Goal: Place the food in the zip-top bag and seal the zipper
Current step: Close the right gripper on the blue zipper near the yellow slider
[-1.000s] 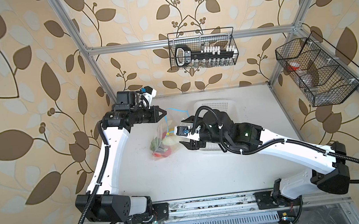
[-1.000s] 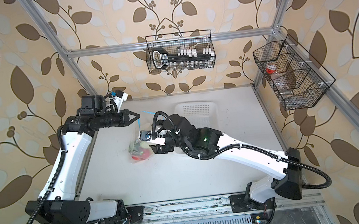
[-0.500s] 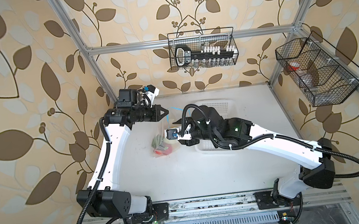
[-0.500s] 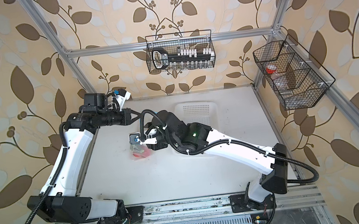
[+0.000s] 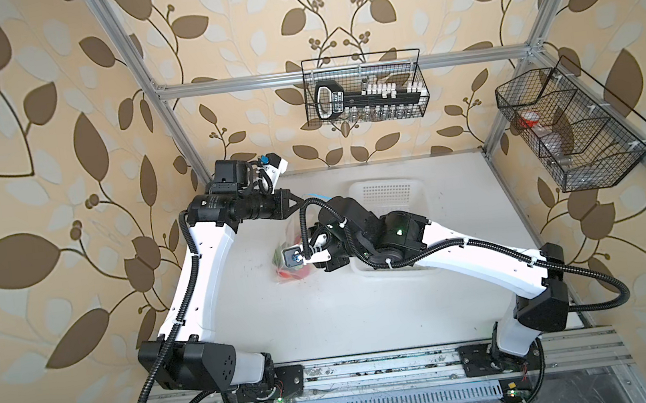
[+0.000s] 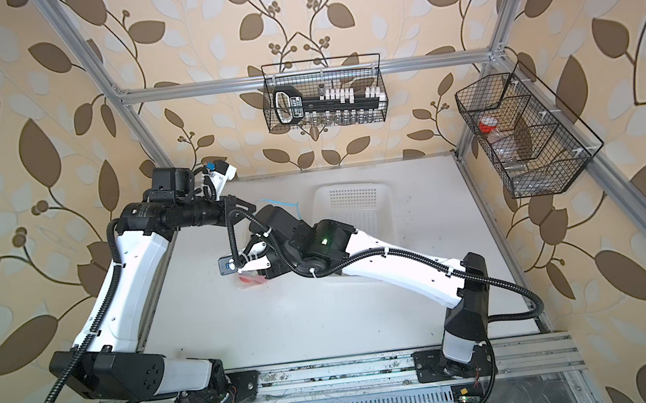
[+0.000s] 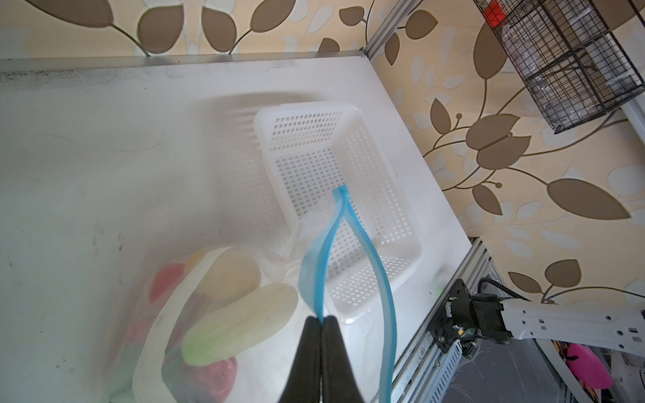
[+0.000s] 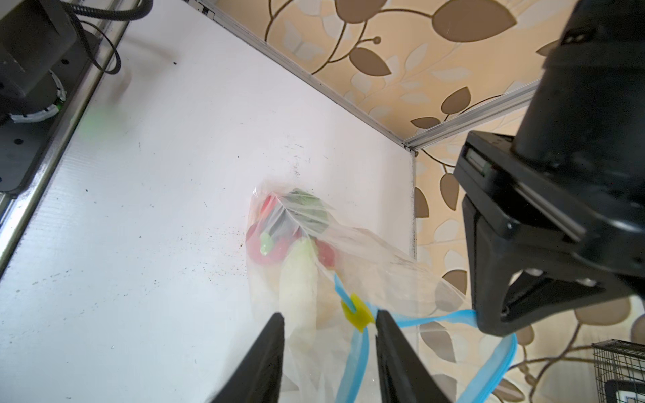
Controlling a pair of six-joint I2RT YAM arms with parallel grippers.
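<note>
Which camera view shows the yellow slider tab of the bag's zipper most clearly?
The right wrist view: the yellow slider tab sits on the blue zipper, between the right gripper's open fingers. The left wrist view shows only the zipper, no tab. In both top views the right arm covers it.

White-shelled left arm (image 5: 203,267) and right arm (image 5: 488,262) have black joints, ribbed black cables (image 5: 302,226) and tapered black jaws.

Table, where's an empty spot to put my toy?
The front of the table, from the bag to the rail, is bare. So is the strip right of the basket. Crowded: the middle, where left gripper and right gripper meet at the zipper.
</note>
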